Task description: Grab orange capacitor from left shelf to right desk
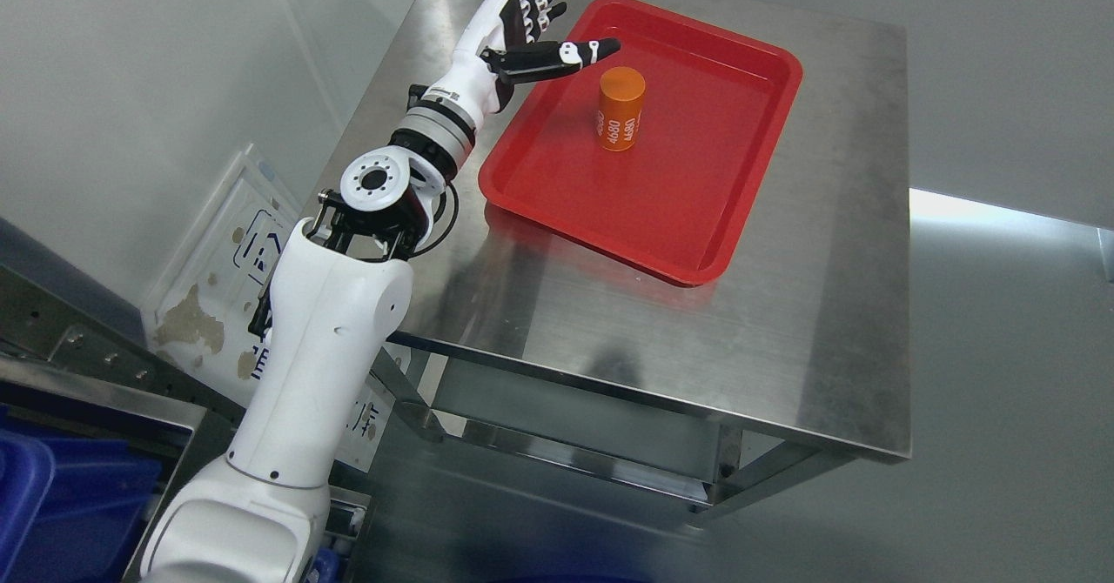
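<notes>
An orange cylinder capacitor (620, 109) with white "4680" print stands upright in a red tray (748, 157) on a steel desk (809, 339). My left hand (544, 17) is at the tray's far left corner, fingers spread and straight, thumb (570, 52) pointing toward the capacitor. The hand holds nothing and is a short gap to the left of the capacitor, not touching it. The left arm comes up from the lower left.
A steel shelf frame with a blue bin (52, 487) is at the lower left. A white sign board (226, 270) leans against the wall left of the desk. The desk has bare steel around the tray and a lower crossbar (566, 409).
</notes>
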{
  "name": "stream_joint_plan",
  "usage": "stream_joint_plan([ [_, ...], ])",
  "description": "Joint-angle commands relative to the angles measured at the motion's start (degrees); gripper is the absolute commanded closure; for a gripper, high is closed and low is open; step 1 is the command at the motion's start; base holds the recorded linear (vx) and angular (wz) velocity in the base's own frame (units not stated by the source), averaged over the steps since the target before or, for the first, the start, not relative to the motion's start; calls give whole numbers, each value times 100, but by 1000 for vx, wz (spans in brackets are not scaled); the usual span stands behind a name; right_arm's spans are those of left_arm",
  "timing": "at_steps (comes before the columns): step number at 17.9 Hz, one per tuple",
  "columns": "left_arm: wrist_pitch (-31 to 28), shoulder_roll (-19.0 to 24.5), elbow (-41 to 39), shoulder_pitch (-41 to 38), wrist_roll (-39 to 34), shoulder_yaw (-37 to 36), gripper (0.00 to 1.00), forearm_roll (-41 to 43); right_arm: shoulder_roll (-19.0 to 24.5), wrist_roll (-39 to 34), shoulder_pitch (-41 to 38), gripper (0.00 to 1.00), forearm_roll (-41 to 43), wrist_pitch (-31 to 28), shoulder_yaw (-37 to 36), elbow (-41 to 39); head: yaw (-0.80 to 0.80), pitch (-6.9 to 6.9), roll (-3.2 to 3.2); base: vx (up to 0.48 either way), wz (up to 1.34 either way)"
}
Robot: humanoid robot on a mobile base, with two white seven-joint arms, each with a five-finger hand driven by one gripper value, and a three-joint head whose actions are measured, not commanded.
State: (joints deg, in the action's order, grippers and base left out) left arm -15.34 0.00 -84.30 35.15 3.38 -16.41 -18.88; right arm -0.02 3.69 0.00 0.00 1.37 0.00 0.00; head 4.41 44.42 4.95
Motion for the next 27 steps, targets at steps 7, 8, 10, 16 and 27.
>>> stream_joint_plan([
  [7,434,100,-1432,-1369,-92,790,0,-81,-98,1,-123,0,-44,-5,-61,-100,0,0,0,0,0],
  [8,575,100,-1432,-1501,-92,754,0,-72,-98,1,-131,0,-35,-5,-61,-100,0,0,0,0,0],
  [10,812,100,-1432,-1765,-92,754,0,-55,-98,1,-131,0,-35,-5,-61,-100,0,0,0,0,0],
  [16,1208,100,-1432,-1810,-57,754,0,-46,-98,1,-132,0,-35,-5,-61,-100,0,0,0,0,0],
  [27,1270,100,-1432,-1775,-39,666,0,-46,-98,1,-132,0,-35,-5,-61,-100,0,0,0,0,0],
])
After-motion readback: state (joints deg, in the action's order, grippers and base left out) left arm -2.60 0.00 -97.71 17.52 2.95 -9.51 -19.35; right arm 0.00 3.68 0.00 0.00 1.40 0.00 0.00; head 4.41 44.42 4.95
